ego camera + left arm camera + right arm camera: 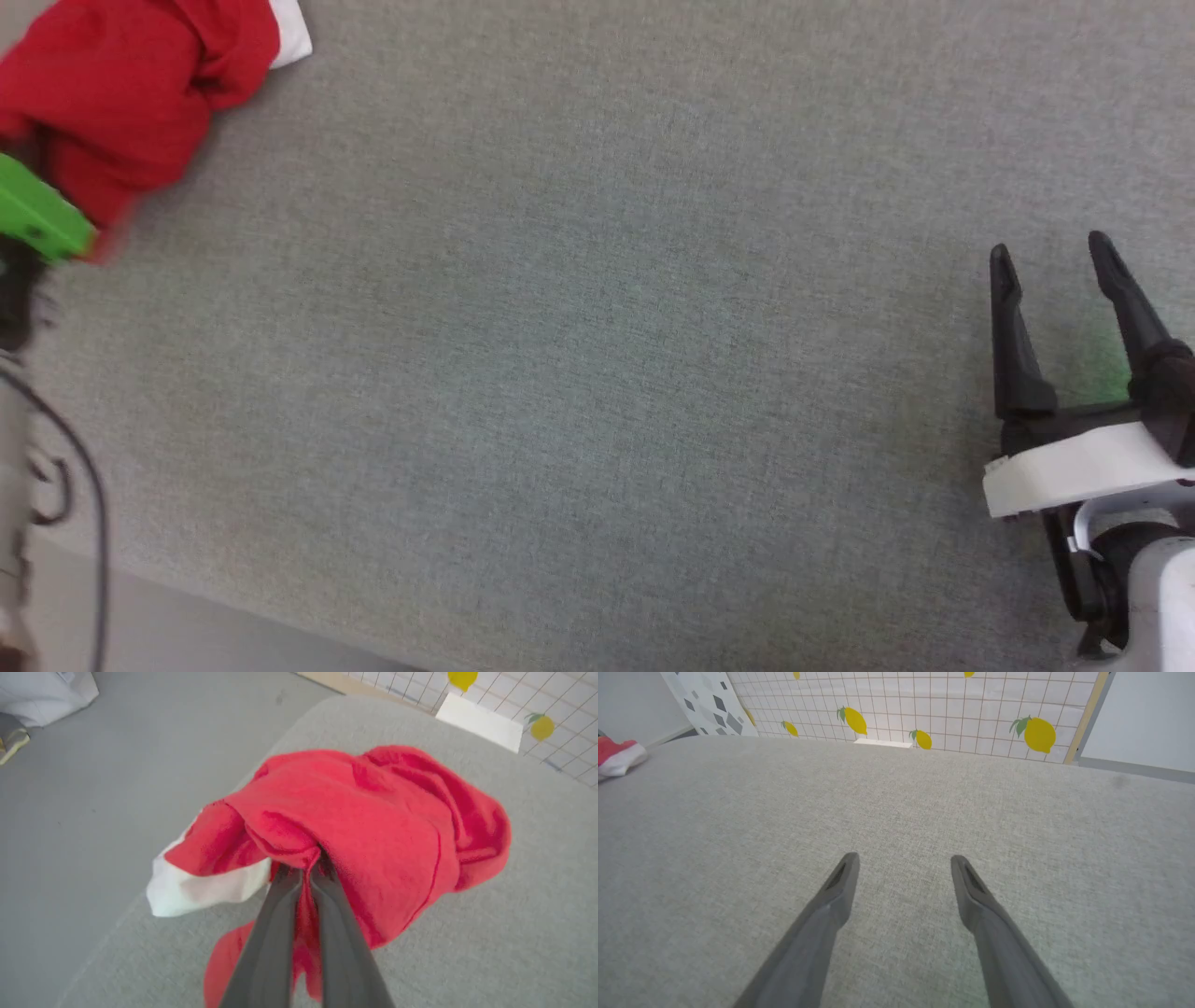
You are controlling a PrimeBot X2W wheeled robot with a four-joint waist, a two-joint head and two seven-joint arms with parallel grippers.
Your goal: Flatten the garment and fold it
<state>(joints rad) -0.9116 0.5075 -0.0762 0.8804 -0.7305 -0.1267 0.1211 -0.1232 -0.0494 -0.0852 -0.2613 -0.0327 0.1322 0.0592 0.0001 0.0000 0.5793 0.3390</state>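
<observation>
Pinching red garment (383,821), left pincer (304,868) clamped; right pincer (903,858) spread.

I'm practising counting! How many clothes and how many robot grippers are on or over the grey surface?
Bright red soft cloth shorts with white trim: 1
Robot grippers with two long dark fingers: 2 (left gripper shut on the shorts, right gripper open above the grey fabric surface)
Total: 3
</observation>
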